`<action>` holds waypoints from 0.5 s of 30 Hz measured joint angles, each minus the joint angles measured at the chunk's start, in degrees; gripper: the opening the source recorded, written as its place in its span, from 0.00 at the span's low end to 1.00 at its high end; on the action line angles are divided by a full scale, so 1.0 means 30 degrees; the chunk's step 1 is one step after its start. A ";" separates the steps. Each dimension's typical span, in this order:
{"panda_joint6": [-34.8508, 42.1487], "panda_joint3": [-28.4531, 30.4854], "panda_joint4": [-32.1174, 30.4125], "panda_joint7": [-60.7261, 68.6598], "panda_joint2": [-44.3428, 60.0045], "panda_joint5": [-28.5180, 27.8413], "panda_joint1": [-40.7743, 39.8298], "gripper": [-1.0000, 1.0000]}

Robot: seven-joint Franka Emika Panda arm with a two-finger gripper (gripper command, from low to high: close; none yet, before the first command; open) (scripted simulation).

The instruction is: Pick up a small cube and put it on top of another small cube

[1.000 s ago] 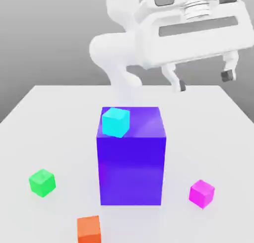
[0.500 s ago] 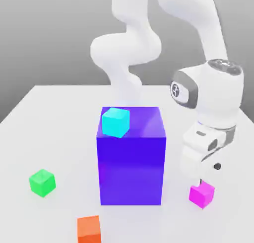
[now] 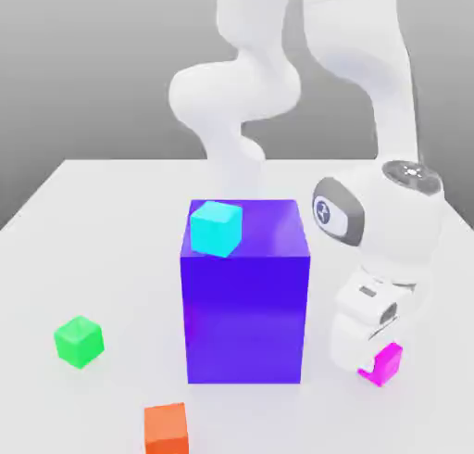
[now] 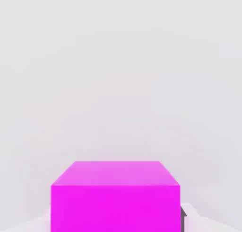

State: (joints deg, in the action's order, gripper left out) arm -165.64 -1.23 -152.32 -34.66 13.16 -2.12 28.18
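- Hand view, item one: magenta cube (image 4: 116,195), flat on the white table (image 4: 118,60), square-on to my camera and directly under the hand, so I judge the coming move to be a straight close and lift rather than any sideways correction.
- Same cube in the exterior view (image 3: 384,364): at the exterior view's right, near the table's front edge, partly hidden behind the gripper (image 3: 368,364), which sits low over it.
- Gripper state: I cannot tell whether the fingers are open or have closed on the cube; a dark sliver beside the cube in the hand view may be a fingertip, though I would not swear to it.
- Long axis: none to speak of; the cube's faces look equal.
- Green cube (image 3: 78,341): the destination, well apart at the exterior view's left, on bare table.
- Blue-purple block (image 3: 245,290): tall, standing between the two small cubes; a carry across should rise well clear or pass in front of it.
- Cyan cube (image 3: 217,228): on top of that block.
- Orange cube (image 3: 167,428): at the front edge, near the low route.
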 joint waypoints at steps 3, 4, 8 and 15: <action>0.1256 -0.0191 -0.0236 0.0297 -0.1627 0.0487 -0.0151 0.00; 0.1379 -0.0110 -0.0127 0.0813 -0.1956 0.0633 -0.0403 0.00; 0.1724 0.0893 0.0456 0.4287 -0.3317 0.0689 -0.2552 0.00; 0.2296 0.3242 0.1314 1.1805 -0.5845 -0.0505 -0.6824 0.00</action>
State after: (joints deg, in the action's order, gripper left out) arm -158.75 8.49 -148.38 0.75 -4.37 -3.64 7.71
